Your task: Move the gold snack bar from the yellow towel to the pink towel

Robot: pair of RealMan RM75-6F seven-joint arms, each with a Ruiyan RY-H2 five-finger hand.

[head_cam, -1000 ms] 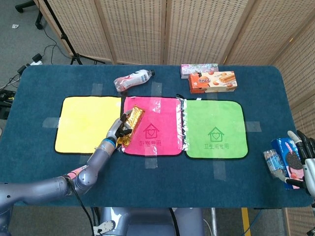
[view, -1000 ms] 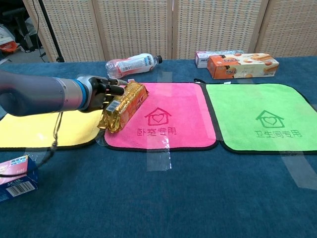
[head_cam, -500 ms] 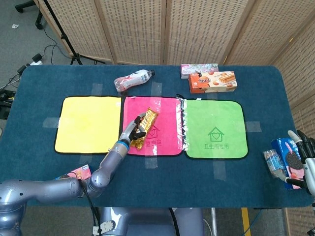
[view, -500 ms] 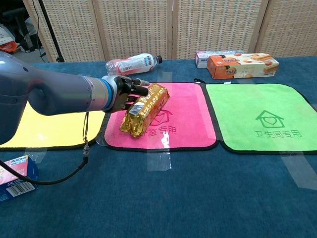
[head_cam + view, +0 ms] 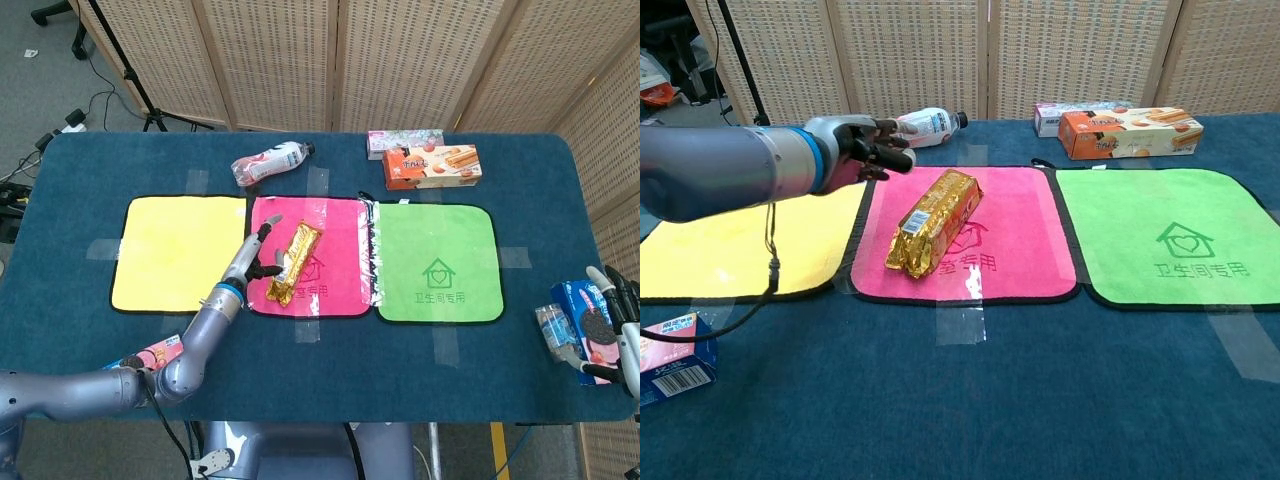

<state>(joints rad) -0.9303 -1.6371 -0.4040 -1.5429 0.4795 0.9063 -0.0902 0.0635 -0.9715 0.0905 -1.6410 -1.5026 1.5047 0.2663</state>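
Yellow towel (image 5: 178, 252) is bare. Left hand (image 5: 865, 148) hovers w/ fingers apart, holding nothing, just beside gold snack bar (image 5: 933, 221), which lies on pink towel (image 5: 1010, 235). Task looks done, only arm retreat left. Right hand (image 5: 622, 312) is idle at desk (image 5: 320, 390) edge; its state I cannot tell.

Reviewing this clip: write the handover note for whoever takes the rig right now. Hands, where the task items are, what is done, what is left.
Left hand: open, fingers apart, holding nothing, raised beside the pink towel's left edge.
Right hand: at the table's right edge by a blue cookie pack; cannot tell if it holds anything.
Gold snack bar: lying diagonally on the pink towel, free of the hand.
Yellow towel: nothing on it.
Done: bar placed on pink.
Left: only pulling the left arm back, probably.
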